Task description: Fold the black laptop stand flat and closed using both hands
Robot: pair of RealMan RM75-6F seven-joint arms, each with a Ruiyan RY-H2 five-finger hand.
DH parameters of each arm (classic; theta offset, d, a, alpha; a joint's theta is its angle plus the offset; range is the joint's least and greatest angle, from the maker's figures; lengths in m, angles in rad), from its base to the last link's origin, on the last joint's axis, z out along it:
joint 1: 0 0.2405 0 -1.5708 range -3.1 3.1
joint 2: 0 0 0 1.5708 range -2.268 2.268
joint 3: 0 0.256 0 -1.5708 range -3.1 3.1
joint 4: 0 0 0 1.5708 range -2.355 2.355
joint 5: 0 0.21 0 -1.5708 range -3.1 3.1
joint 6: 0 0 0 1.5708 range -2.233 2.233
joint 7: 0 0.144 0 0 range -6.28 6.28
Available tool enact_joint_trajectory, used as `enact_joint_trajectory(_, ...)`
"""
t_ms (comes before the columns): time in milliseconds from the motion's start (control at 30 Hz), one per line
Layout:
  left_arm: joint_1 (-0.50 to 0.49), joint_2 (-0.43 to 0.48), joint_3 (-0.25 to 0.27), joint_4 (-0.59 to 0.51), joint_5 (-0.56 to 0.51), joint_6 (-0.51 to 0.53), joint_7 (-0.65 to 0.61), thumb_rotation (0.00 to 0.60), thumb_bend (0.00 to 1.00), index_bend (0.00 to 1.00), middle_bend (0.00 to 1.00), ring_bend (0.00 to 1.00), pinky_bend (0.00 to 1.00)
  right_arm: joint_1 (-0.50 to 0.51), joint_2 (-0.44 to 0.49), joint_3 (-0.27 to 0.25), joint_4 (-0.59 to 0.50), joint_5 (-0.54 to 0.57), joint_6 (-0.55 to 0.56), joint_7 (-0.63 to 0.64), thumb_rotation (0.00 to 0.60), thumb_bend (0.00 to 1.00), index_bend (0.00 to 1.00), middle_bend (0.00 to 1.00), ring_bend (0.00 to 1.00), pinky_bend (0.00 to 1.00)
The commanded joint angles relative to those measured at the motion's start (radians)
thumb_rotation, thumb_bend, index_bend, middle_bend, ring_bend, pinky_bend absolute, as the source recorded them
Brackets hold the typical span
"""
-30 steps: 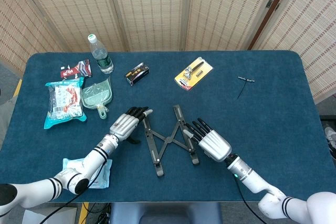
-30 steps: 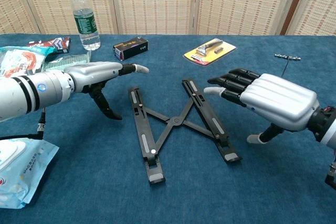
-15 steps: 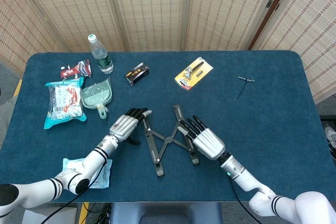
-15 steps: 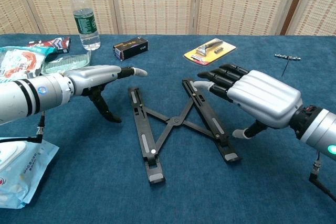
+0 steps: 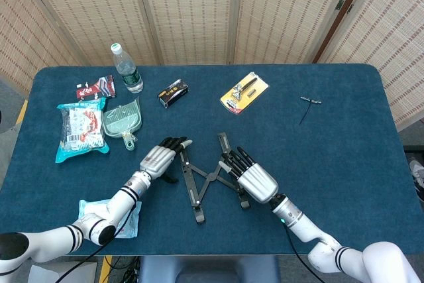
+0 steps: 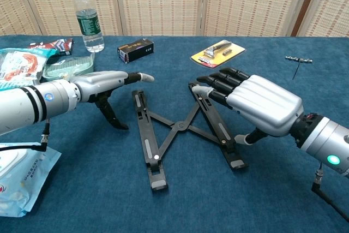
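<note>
The black laptop stand [image 6: 182, 132] lies low on the blue table [image 5: 344, 157], just short of the middle, its two rails splayed in an X joined by crossed links. The stand's long axis runs near to far: in the chest view the footed ends sit at about 6 o'clock and the rails reach toward 12, the right rail leaning toward 11 and the left one nearly straight. The step in hand looks like the closing squeeze, with a hand set on either side. The right hand [image 6: 256, 102] rests over the right rail, fingers extended and close together with the tips on the rail's far end and the thumb down at its outer side; it clamps nothing. The left hand [image 6: 106, 83] hovers at the stand's 9 o'clock, fingers stretched toward the top of the left rail and the thumb pointing down; whether the fingertips touch the rail I cannot tell. The next move probably calls for both hands to press inward, 9 and 3 o'clock toward each other, so the rails meet side by side.
</note>
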Motion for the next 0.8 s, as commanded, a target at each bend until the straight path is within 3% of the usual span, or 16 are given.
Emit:
enact_joint_trajectory(33,-0.003,-0.005,0.000,0.004,0.001,-0.002,-0.001,0.600,0.13,0.00,0.00,0.00,0.00,0.002,0.005,-0.003,0.003,-0.002,0.003,-0.004,0.600,0.04,0.00,0.00,0.00,0.00)
enact_joint_trajectory(800,-0.016,-0.043,-0.007,0.049,-0.011,-0.030,-0.028,0.600,0.13,0.00,0.00,0.00,0.00,0.010,-0.060,-0.010,0.064,0.001,0.026,0.018,0.600,0.04,0.00,0.00,0.00,0.00)
